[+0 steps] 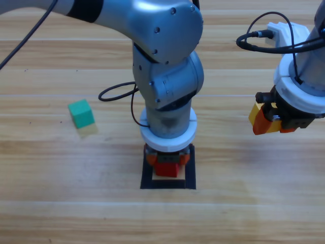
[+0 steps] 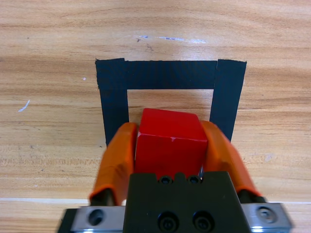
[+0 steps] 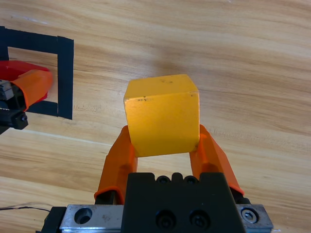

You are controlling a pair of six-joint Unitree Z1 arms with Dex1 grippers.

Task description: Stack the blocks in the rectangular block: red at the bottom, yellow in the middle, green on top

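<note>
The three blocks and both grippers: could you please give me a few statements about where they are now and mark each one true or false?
1. The left gripper holds the red block over the inside of the black tape square. True.
2. The right gripper is empty. False: its jaws are shut on the yellow block, held off to the right of the square.
3. The green block lies on the table to the left of the square, with no gripper at it. True.
4. The yellow block already sits on the red one. False: the two are apart, each in its own gripper.
</note>
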